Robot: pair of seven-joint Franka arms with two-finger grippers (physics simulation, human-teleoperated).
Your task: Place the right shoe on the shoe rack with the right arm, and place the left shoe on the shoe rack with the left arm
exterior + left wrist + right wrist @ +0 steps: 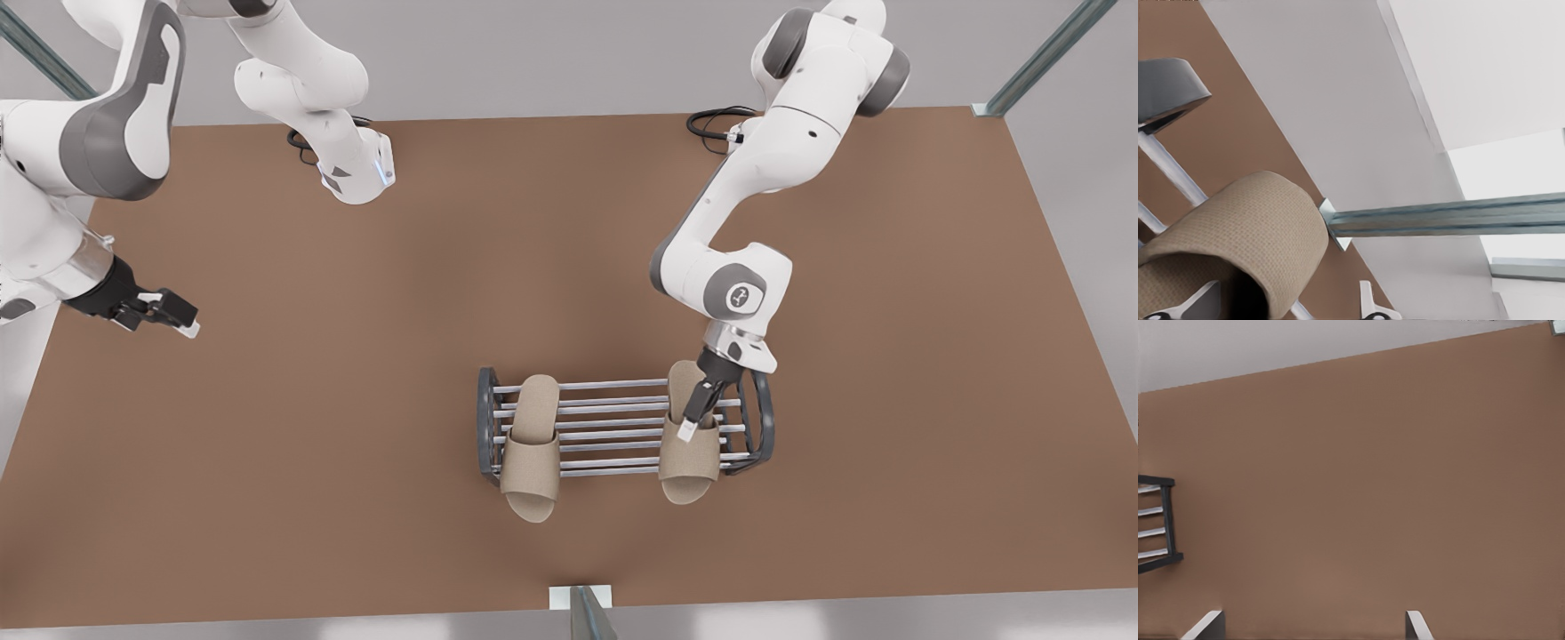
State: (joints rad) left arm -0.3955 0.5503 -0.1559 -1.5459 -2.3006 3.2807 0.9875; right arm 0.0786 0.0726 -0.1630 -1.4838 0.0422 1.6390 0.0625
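My left gripper (692,423), lower right of centre in the front view, has its fingers spread over the beige woven left slipper (689,444) on the silver-rod shoe rack (613,427); its strap (1251,227) hides the contact. Right slipper (531,444) racked. My right gripper (178,317), mid-left, hangs spread, empty, fingertips (1205,625) in view.

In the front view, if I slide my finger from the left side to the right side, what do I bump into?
right gripper, waiting above the table → shoe rack end → slipper → bare rods → second slipper with left gripper at it → rack's other end.
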